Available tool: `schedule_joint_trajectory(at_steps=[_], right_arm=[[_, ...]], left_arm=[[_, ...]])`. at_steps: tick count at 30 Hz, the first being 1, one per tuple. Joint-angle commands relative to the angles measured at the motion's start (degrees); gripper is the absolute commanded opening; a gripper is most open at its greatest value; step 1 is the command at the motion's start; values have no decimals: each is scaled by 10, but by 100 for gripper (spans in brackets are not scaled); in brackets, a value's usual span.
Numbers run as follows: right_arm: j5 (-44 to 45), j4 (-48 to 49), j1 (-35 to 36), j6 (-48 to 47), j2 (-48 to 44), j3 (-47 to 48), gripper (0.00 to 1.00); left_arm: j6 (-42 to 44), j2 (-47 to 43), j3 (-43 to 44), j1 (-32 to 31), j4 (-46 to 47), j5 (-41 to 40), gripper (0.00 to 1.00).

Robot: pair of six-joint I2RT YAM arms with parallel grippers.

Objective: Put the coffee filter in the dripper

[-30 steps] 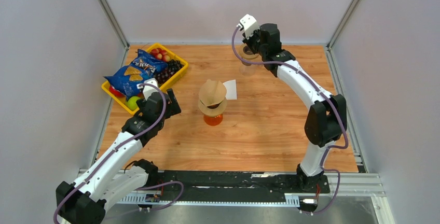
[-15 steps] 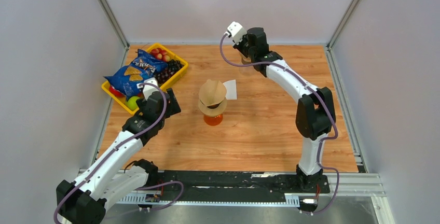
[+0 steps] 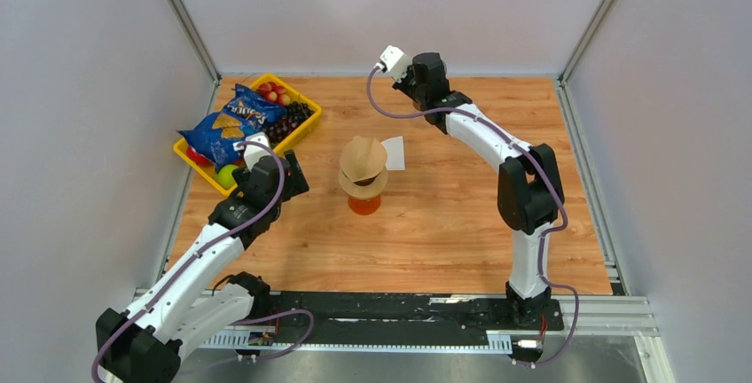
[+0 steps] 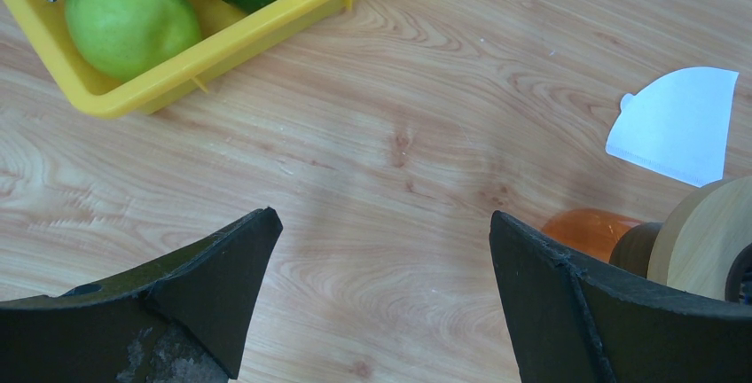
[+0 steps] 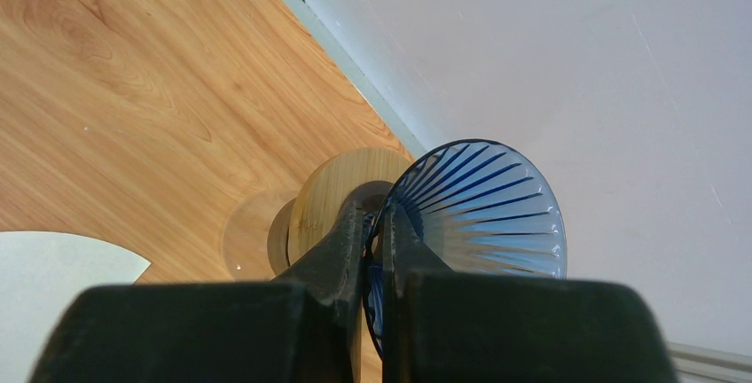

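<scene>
The surface point(image 3: 443, 214) is a board of pale orange wood with clear grain, closed in by plain grey-white walls point(image 3: 390, 11) on the left, far and right sides. A black rail point(image 3: 399, 308) runs along its near edge under the arm bases.

At the far left a yellow tray point(image 3: 306, 128) sits at an angle, holding blue chip bags point(image 3: 232, 126), red and dark fruit, and a green fruit point(image 4: 129, 19) in its near corner.

Near the middle stands a tan cone point(image 3: 364, 160) on an orange base point(image 3: 364, 204). The white paper filter point(image 3: 394, 152) lies flat on the wood just to the cone's far right.

The left pincer point(image 4: 381, 223) hangs over bare wood between the tray and the cone, spread wide with nothing in it.

The right pincer point(image 5: 377, 219) is up by the far wall, pressed together on the rim of a ribbed blue glass dripper point(image 5: 483, 214) with a wooden collar point(image 5: 324, 192). The dripper is upright, well apart from the filter.
</scene>
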Motion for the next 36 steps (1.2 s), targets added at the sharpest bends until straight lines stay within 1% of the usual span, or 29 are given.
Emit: schedule_joint_trajectory(at_steps=[1,7,14,25,28,36], right_arm=[[22,27,3,-21,8,7,0],[34,55,2,-32,10,5,0],[18,56,2,-21,9,-1,0],[19,56,1,-22,23,-26,0],[4,56,2,-20,18,-40,0],[-59,-26,-4,6,25,-32,0]], left_arm=[[4,-7,20,4,-1,-8,100],[5,-5,21,4,1,-7,100],[6,-3,22,4,0,-7,100],[5,-5,20,4,-1,-4,100],[4,-6,19,4,0,-3,100],[4,-7,19,4,0,1,100]])
